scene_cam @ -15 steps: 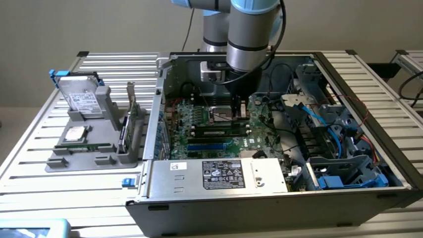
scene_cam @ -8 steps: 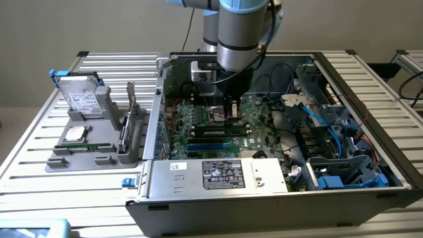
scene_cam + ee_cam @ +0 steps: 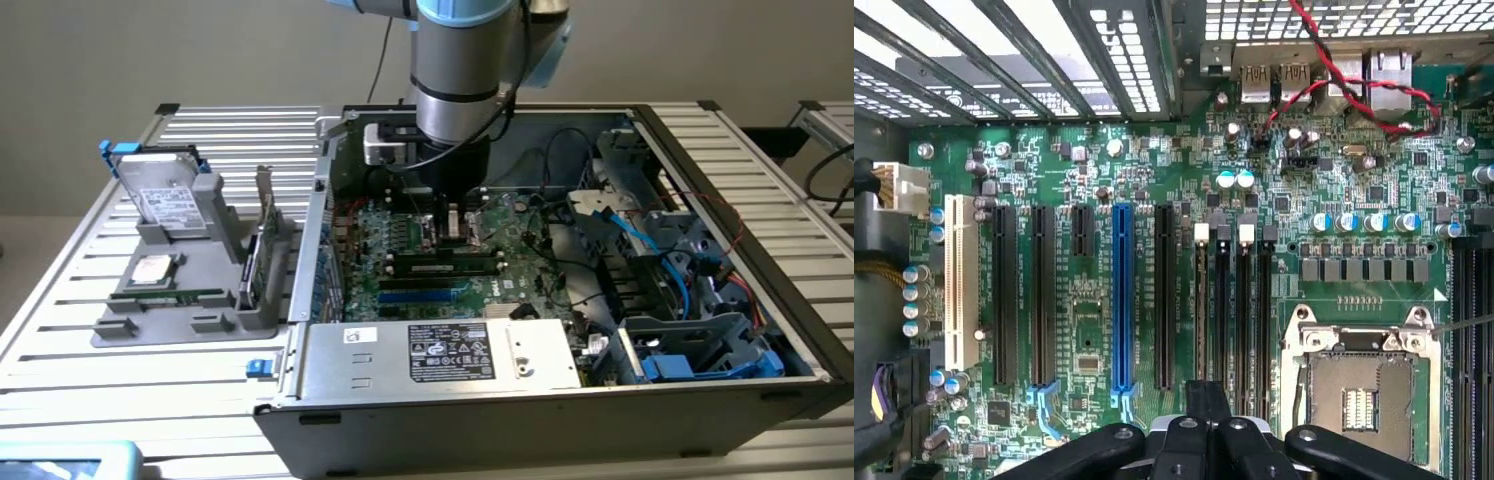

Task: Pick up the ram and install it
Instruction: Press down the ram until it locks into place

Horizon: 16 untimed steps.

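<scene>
Black gripper low over motherboard, near the four dark memory slots and beside open CPU socket. It is shut, with nothing held.

Ram standing on its long edge in grey tray, well apart from gripper, outside case on the exterior view's left. Sharing that tray: silver square chip just behind ram, hard drive standing upright at the back, expansion card on edge along the side nearest case.

Inside open case: green motherboard on the floor, power supply against the near wall, drive cage with blue cables toward the exterior view's right. Tray and case both resting on slatted metal table.
</scene>
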{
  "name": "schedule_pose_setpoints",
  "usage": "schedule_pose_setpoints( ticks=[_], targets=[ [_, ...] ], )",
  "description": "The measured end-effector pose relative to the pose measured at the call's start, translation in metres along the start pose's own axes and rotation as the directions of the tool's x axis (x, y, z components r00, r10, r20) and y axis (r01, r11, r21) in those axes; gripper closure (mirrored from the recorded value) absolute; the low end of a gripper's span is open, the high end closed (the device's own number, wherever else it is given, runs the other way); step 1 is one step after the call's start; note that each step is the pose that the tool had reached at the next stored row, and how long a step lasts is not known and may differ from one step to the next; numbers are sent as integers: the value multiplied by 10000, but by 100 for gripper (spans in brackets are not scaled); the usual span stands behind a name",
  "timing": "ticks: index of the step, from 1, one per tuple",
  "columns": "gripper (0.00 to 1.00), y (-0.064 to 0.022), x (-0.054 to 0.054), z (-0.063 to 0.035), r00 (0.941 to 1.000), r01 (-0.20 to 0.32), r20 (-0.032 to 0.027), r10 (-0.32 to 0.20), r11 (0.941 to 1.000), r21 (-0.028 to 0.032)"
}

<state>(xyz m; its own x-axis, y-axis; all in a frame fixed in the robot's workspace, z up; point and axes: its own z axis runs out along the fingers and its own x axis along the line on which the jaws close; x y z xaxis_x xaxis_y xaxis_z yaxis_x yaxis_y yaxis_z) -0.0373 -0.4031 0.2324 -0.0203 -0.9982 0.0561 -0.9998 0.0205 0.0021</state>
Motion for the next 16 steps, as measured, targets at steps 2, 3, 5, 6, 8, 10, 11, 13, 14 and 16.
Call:
schedule_pose_setpoints(
  ticks=[2, 3, 5, 6, 8, 10, 11, 13, 14, 16],
  targets=[
    [89, 31, 0, 1, 10000, 0, 1, 0, 10000, 8],
    [89, 41, 0, 1, 10000, 0, 2, 0, 10000, 11],
    [89, 52, -2, 0, 10000, 0, 1, 0, 10000, 14],
    [89, 56, -5, 1, 10000, 0, 2, 0, 10000, 15],
    [89, 60, -11, 2, 10000, -1, 1, 1, 10000, 16],
    [89, 66, -11, 1, 10000, -2, -8, 2, 10000, 18],
    [89, 69, -11, 2, 10000, -2, -10, 2, 10000, 19],
    [89, 71, -9, 4, 10000, -1, -13, 1, 10000, 21],
    [89, 71, -8, 6, 10000, -1, -17, 1, 10000, 21],
    [89, 72, -8, 11, 10000, -4, -27, 4, 10000, 20]
  ],
)
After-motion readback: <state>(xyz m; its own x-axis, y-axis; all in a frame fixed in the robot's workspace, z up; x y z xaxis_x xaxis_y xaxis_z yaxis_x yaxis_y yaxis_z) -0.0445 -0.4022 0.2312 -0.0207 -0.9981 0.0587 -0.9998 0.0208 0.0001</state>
